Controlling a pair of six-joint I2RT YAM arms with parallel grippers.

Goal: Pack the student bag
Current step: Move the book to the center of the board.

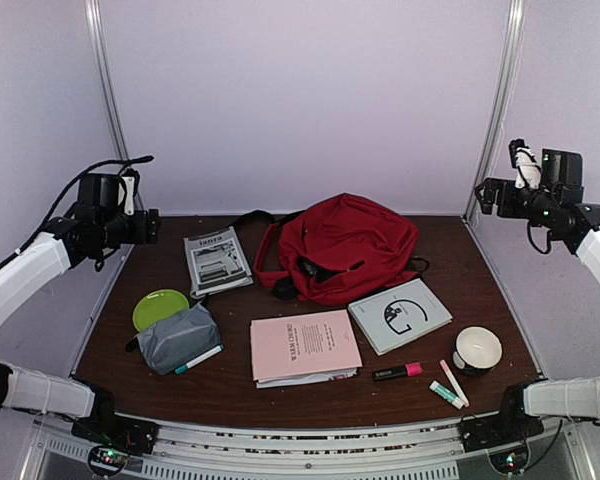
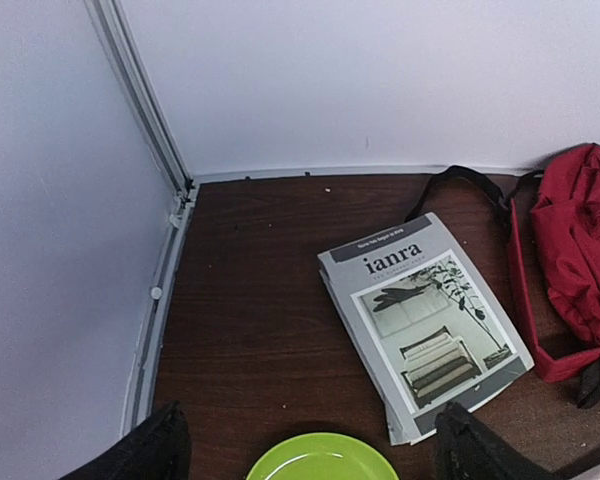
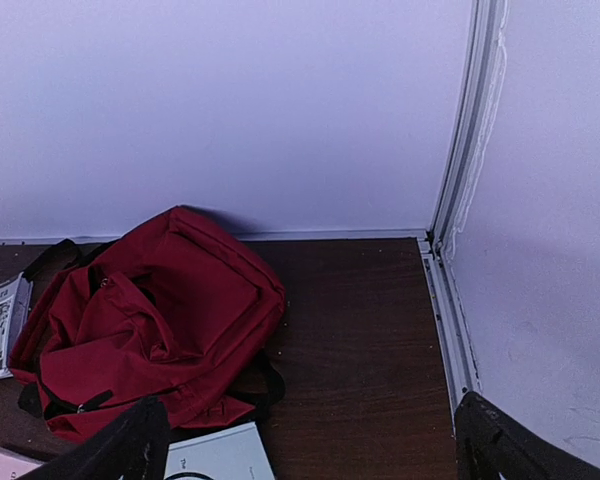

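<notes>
The red student bag point(image 1: 340, 248) lies at the back middle of the table, dark straps trailing left; it also shows in the right wrist view point(image 3: 150, 315) and at the right edge of the left wrist view point(image 2: 580, 240). My left gripper point(image 1: 148, 227) is raised at the far left, open and empty, above the table between a grey magazine point(image 2: 425, 325) and a green plate point(image 2: 322, 458). My right gripper point(image 1: 490, 196) is raised at the far right, open and empty, right of the bag.
On the table: the magazine point(image 1: 217, 261), the green plate point(image 1: 160, 308), a grey zip pouch point(image 1: 178, 337) with a teal pen, a pink booklet point(image 1: 303, 346), a pale book point(image 1: 400, 314), a cup point(image 1: 476, 350), a pink marker point(image 1: 397, 371), other markers point(image 1: 450, 385).
</notes>
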